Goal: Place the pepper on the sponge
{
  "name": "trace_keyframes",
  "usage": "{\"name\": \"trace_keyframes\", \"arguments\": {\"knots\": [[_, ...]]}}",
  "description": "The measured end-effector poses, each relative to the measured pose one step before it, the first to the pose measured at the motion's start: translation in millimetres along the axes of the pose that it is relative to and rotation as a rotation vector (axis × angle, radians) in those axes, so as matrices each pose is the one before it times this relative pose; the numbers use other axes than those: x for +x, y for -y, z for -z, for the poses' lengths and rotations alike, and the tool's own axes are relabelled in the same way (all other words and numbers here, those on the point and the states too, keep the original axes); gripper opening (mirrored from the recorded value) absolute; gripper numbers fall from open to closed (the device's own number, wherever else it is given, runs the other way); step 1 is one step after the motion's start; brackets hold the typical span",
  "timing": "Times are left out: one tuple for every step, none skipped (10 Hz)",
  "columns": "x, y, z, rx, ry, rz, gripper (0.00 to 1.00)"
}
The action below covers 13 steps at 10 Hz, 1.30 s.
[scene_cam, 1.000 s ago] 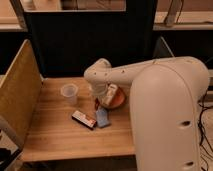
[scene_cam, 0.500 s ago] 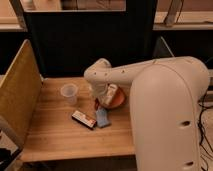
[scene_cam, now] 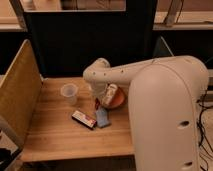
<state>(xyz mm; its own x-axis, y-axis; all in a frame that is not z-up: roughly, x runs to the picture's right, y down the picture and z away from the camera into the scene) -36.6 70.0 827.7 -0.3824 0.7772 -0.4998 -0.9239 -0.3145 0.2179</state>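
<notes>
The slim red pepper (scene_cam: 96, 104) shows between the orange plate (scene_cam: 119, 101) and the light-blue sponge (scene_cam: 102, 118), just left of the plate's rim. The sponge lies flat on the wooden table (scene_cam: 55, 132), next to a dark box. My gripper (scene_cam: 98, 96) hangs down from the white wrist, right above the pepper and a little behind the sponge. Its fingers look shut. I cannot tell whether the pepper is touched by them or simply lies on the table under them.
A white carton (scene_cam: 110, 93) rests on the orange plate. A clear plastic cup (scene_cam: 69, 93) stands to the left. A flat dark box with a red-and-white label (scene_cam: 84, 119) lies left of the sponge. A tall board (scene_cam: 17, 95) walls the table's left side. My bulky arm (scene_cam: 165, 100) fills the right.
</notes>
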Motion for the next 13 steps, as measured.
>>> {"name": "trace_keyframes", "arguments": {"knots": [[0.40,-0.25,-0.52,0.00278,0.00197,0.00393,0.00],[0.02,0.62,0.20,0.00147,-0.00057,-0.00206,0.00],[-0.88,1.91,-0.15,0.00079,0.00015,-0.00352,0.00],[0.88,-1.40,-0.03,0.00074,-0.00035,0.00284,0.00],[0.01,-0.49,0.21,-0.00098,0.00031,0.00027,0.00],[-0.04,0.22,-0.14,0.00038,-0.00005,-0.00014,0.00],[-0.11,0.27,0.02,0.00009,-0.00001,-0.00049,0.00],[0.05,-0.31,0.06,-0.00041,0.00012,0.00035,0.00],[0.01,0.11,-0.15,0.00011,-0.00012,-0.00011,0.00],[-0.08,-0.07,0.06,-0.00032,0.00018,0.00002,0.00],[0.03,-1.38,-0.73,-0.00168,-0.00307,-0.00030,0.00],[0.91,-1.27,-0.43,0.00345,-0.00202,0.01661,0.00],[4.16,-1.04,-0.68,0.02389,-0.00071,0.03716,0.00]]}}
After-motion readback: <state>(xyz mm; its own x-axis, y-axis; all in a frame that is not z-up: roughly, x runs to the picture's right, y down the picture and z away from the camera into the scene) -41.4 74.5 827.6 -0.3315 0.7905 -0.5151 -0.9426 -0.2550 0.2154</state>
